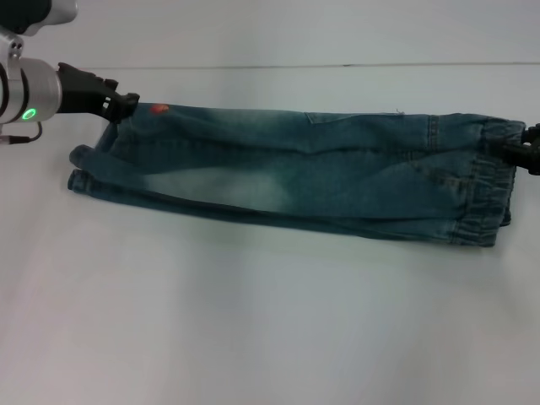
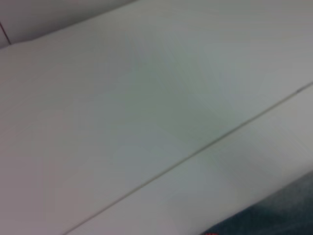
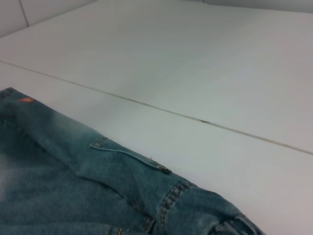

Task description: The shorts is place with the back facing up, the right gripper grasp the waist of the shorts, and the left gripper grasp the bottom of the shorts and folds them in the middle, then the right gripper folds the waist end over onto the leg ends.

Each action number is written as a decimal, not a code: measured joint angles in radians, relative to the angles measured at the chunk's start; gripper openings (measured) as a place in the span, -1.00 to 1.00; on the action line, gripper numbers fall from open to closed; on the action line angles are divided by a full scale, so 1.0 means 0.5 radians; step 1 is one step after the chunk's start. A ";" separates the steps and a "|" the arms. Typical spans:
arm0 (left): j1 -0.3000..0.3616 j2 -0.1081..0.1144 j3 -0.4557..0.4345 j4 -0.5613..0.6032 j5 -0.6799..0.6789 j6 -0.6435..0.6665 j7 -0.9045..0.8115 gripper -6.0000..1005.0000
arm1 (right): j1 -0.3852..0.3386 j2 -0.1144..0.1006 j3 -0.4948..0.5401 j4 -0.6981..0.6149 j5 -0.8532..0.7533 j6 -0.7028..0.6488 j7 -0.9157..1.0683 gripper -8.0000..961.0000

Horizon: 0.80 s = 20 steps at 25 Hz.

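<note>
With their far edge held up off a white table (image 1: 253,321), denim shorts (image 1: 304,181) folded lengthwise stretch between both grippers. At the leg ends, the left gripper (image 1: 118,105) meets the far corner of the fabric, near a small orange patch (image 1: 159,108). At the elastic waist, the right gripper (image 1: 521,152) touches the waistband's edge. Whether either gripper's fingers are clamped cannot be told.
</note>
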 joint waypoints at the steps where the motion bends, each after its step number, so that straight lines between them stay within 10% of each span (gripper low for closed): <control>1: -0.003 0.001 -0.003 0.000 0.022 0.004 -0.006 -0.43 | 0.000 0.000 0.000 -0.001 -0.001 0.000 0.003 -0.39; 12: 0.075 -0.020 -0.045 0.089 -0.018 -0.001 -0.001 0.14 | -0.036 -0.006 0.006 -0.058 -0.005 -0.036 0.028 0.55; 20: 0.201 -0.029 -0.050 0.230 -0.370 0.221 0.163 0.75 | -0.108 0.015 0.022 -0.187 0.028 -0.124 0.027 0.83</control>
